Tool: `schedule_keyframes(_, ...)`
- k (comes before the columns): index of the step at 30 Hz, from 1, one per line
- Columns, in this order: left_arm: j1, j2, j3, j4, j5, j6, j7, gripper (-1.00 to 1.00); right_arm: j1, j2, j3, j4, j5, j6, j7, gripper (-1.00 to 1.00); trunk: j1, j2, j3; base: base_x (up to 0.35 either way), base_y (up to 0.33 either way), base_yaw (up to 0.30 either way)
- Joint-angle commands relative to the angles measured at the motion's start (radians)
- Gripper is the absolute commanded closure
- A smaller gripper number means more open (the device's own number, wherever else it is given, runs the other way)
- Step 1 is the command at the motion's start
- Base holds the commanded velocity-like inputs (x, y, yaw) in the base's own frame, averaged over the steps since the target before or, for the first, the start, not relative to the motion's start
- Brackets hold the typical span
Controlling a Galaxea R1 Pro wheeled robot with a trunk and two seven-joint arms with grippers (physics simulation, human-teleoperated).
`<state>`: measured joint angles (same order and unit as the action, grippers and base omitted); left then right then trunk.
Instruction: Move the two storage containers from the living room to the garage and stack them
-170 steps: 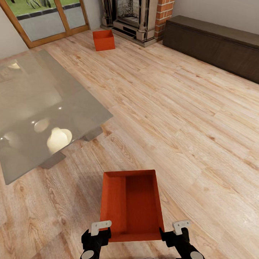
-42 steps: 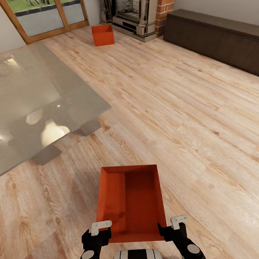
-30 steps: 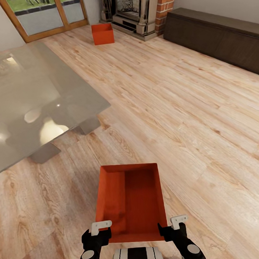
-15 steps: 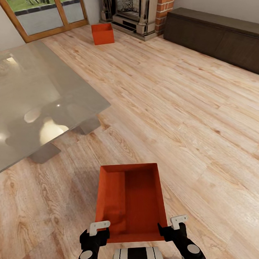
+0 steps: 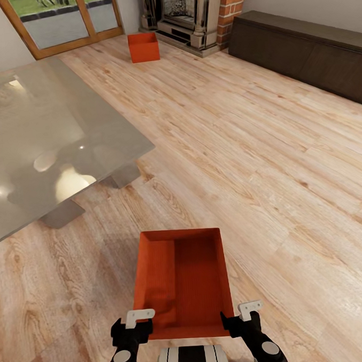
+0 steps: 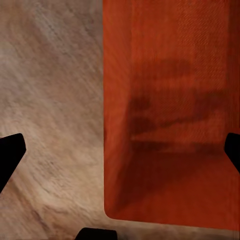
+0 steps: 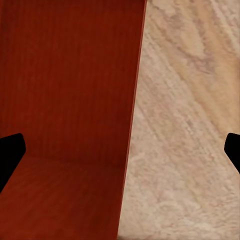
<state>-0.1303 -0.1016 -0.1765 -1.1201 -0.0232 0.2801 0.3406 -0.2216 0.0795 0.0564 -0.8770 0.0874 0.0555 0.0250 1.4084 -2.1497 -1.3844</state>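
- the near bin (image 5: 182, 282) sits at the lower middle of the head view on the light plank floor (image 5: 265, 160), open side up, its near end between the two arms.
- the left gripper (image 5: 132, 324) is at the bin's near left corner; in the left wrist view its dark fingertips (image 6: 10, 155) stand wide apart, with the bin's wall (image 6: 107, 125) running between them.
- the right gripper (image 5: 244, 315) is at the near right corner, also spread wide; in the right wrist view the bin's edge (image 7: 134, 125) crosses between its tips.
- neither gripper looks closed on the bin yet; whether any finger touches a wall i cannot tell.
- the second bin (image 5: 143, 47) is at the upper middle of the frame, near the fireplace (image 5: 189, 14) and glass doors (image 5: 58, 19), well apart from the robot.
- the glass table (image 5: 44, 141) fills the left of the frame; a dark cabinet (image 5: 307, 53) runs along the upper right.
- the step in hand seems to be a two-arm grasp: each side wall should sit squarely between its fingers, then both should close together so the thin walls do not twist.
- lifting level would keep the bin from slipping, and the turn away should steer clear of the table's corner.
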Motion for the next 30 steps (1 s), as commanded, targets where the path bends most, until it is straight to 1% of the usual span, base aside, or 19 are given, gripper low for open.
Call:
schedule_keyframes(1,0.000,0.000,-0.002,-0.001,-0.010,0.007,0.002,-1.00,0.000,0.000,-0.001,-0.002,0.009,0.006,0.003,-1.00,0.000,0.000,-0.001,0.000,0.000,0.000)
schedule_keyframes(5,-0.001,0.002,0.000,-0.001,-0.022,0.007,-0.004,-1.00,0.000,0.000,-0.001,-0.002,0.009,0.006,0.003,-1.00,0.000,0.000,-0.001,0.000,0.000,0.000)
schedule_keyframes(18,0.000,-0.001,0.000,-0.001,-0.023,0.007,-0.005,-1.00,0.000,0.000,-0.001,-0.002,0.008,0.006,0.003,-1.00,0.000,0.000,-0.001,0.000,0.000,0.000)
schedule_keyframes(23,0.000,-0.001,0.000,-0.001,-0.022,0.007,-0.006,-1.00,0.000,0.000,-0.001,-0.002,0.008,0.006,0.002,-1.00,0.019,-0.035,-0.016,0.000,0.000,0.000)
schedule_keyframes(30,0.000,-0.003,-0.001,-0.001,-0.021,0.007,-0.006,-1.00,0.000,0.000,-0.001,-0.002,0.008,0.006,0.003,-1.00,0.019,-0.035,-0.016,0.000,0.000,0.000)
